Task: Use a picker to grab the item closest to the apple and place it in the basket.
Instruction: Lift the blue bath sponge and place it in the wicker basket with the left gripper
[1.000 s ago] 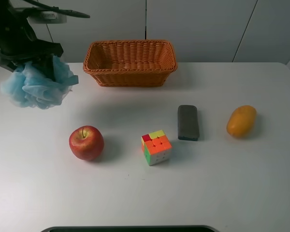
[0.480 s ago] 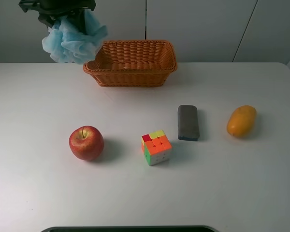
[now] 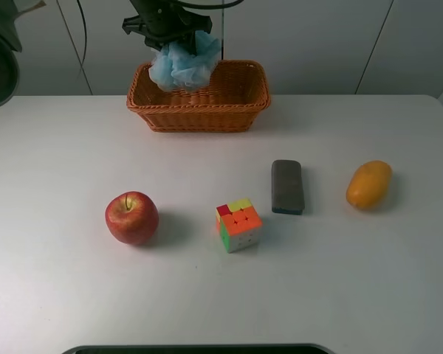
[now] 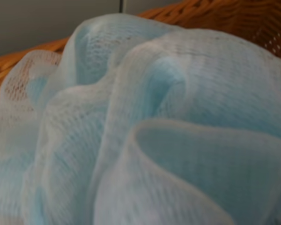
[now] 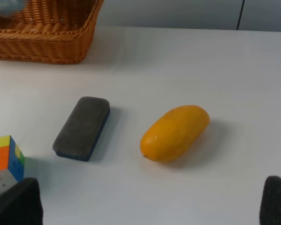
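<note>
The left jaws are closed on the mesh bath pouf [image 3: 183, 65]. The pads themselves are buried in the ruffles, so the grip is judged from the way the pouf hangs free beneath the dark wrist. In the left wrist view nothing but pale blue netting is seen, w/ a strip of wicker behind it. The pouf is held over the left-rear part of the basket [image 3: 199, 118], approx. at rim level; whether its lowest folds touch the weave can't be told. It is judged v. light, soft and springy, neither fragile nor slippery. It squashes under a pinch and puffs back out once let go. A hold is best taken deep in the gathered core, since a loose outer frill would prob. just stretch and slip. The netting may snag on the cane or cling to the pads at release. The right jaws are spread wide w/ nothing between them, held back from the eraser [image 5: 82, 127] and mango [image 5: 174, 132]. The apple [image 3: 132, 217] and cube [image 3: 238, 225] lie well apart from the basket.
</note>
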Tool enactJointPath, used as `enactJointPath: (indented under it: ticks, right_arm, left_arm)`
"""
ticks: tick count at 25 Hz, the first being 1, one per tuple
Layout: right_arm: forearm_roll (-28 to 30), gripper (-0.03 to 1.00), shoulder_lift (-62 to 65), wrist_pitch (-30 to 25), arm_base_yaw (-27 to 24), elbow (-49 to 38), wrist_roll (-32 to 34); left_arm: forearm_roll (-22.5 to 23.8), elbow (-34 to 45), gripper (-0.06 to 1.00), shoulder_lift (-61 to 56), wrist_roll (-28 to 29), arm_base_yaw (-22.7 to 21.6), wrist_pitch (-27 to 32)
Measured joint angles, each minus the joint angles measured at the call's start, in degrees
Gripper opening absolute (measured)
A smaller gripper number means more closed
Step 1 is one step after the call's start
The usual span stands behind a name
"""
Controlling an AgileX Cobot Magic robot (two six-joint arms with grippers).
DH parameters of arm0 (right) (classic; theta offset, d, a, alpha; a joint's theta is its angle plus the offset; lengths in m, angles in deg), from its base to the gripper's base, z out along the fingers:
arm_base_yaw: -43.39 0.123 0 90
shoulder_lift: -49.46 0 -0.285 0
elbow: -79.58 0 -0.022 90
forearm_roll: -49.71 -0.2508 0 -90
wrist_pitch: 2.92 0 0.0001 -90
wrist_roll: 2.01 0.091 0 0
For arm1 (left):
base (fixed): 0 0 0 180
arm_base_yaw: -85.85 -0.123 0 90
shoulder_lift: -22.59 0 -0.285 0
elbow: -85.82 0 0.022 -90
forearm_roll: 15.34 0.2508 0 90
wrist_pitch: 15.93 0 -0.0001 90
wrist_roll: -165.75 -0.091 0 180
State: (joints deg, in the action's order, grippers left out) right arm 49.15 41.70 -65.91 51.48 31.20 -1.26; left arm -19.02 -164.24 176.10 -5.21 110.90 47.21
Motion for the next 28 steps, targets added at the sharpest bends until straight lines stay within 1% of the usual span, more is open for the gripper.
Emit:
enactJointPath:
  ticks: [3,6,14,15,16,18,21,23,26,28]
  right_arm:
    - [0.0,0.7,0.0,0.0,0.0,0.0,0.0]
    - [0.0,0.7,0.0,0.0,0.0,0.0,0.0]
    - [0.0,0.7,0.0,0.0,0.0,0.0,0.0]
    - [0.0,0.7,0.0,0.0,0.0,0.0,0.0]
    - [0.0,0.7,0.0,0.0,0.0,0.0,0.0]
    - [0.0,0.7,0.0,0.0,0.0,0.0,0.0]
    - [0.0,0.7,0.0,0.0,0.0,0.0,0.0]
    - [0.0,0.7,0.0,0.0,0.0,0.0,0.0]
    - [0.0,0.7,0.0,0.0,0.0,0.0,0.0]
    - [0.0,0.7,0.0,0.0,0.0,0.0,0.0]
  left_arm:
    - [-0.5,-0.3,0.42,3.2,0.0,0.3,-3.0]
    - [-0.9,-0.3,0.41,5.5,0.1,0.7,-4.7]
    - [-1.0,-0.9,0.41,6.4,-0.2,0.8,-5.7]
    - [-1.0,-0.9,0.51,6.4,-0.1,0.8,-5.7]
    - [-1.0,-0.9,0.64,6.4,0.4,0.8,-5.7]
    - [-1.0,-0.9,0.71,6.4,1.0,0.8,-5.7]
    - [-1.1,-1.1,0.73,6.4,1.3,0.8,-5.6]
    - [-1.1,-2.3,0.73,6.3,1.3,0.8,-4.2]
    - [-0.2,-5.2,0.73,5.0,1.5,0.8,0.1]
    - [1.0,-7.3,0.73,3.6,1.6,0.8,4.1]
